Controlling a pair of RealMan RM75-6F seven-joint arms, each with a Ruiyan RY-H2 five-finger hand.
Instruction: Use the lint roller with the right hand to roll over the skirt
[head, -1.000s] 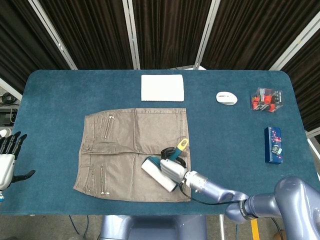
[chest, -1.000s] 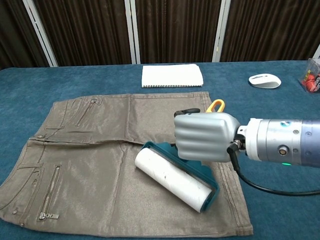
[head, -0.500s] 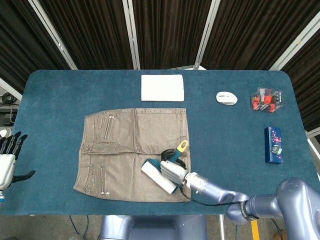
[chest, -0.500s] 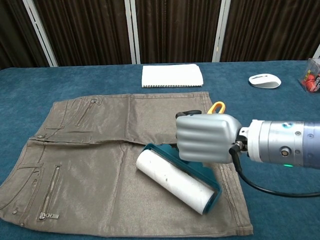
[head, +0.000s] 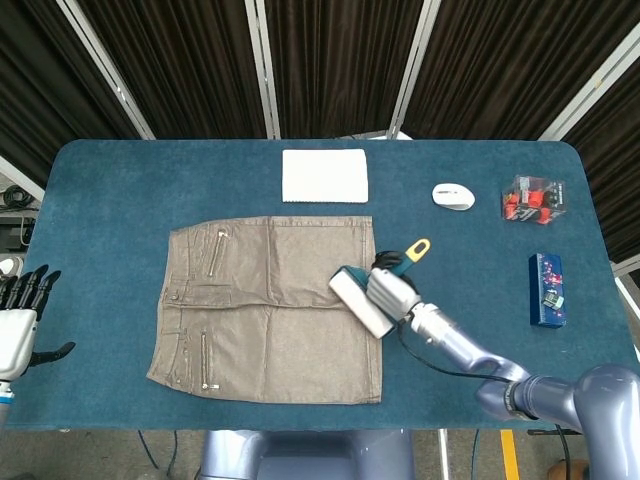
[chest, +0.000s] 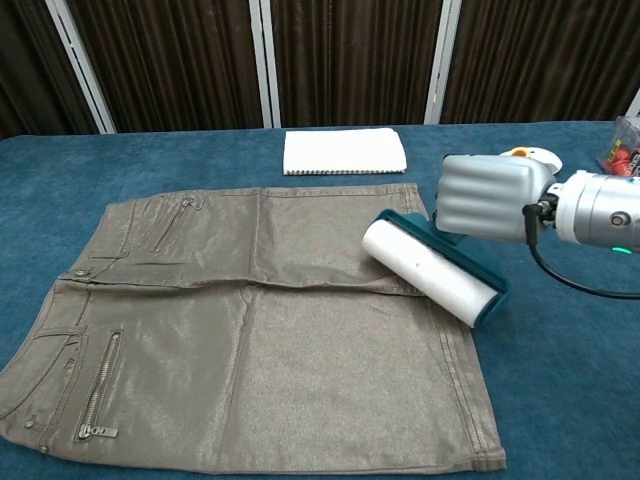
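A taupe skirt (head: 265, 305) (chest: 250, 330) lies flat on the blue table. My right hand (head: 392, 291) (chest: 488, 196) grips the teal handle of the lint roller (head: 361, 304) (chest: 428, 269), whose yellow handle end points to the far right. The white roll sits at the skirt's right edge, about halfway up, partly over the table cloth; whether it touches the fabric I cannot tell. My left hand (head: 20, 318) hovers open off the table's left edge, fingers spread, seen only in the head view.
A white spiral notebook lies beyond the skirt. To the right are a white mouse (head: 453, 196) (chest: 541, 158), a clear box of red items (head: 532, 198) and a blue packet (head: 547, 289).
My right hand carried the lint roller up and to the right, from the skirt's lower right area to its right edge. The left hand stayed put.
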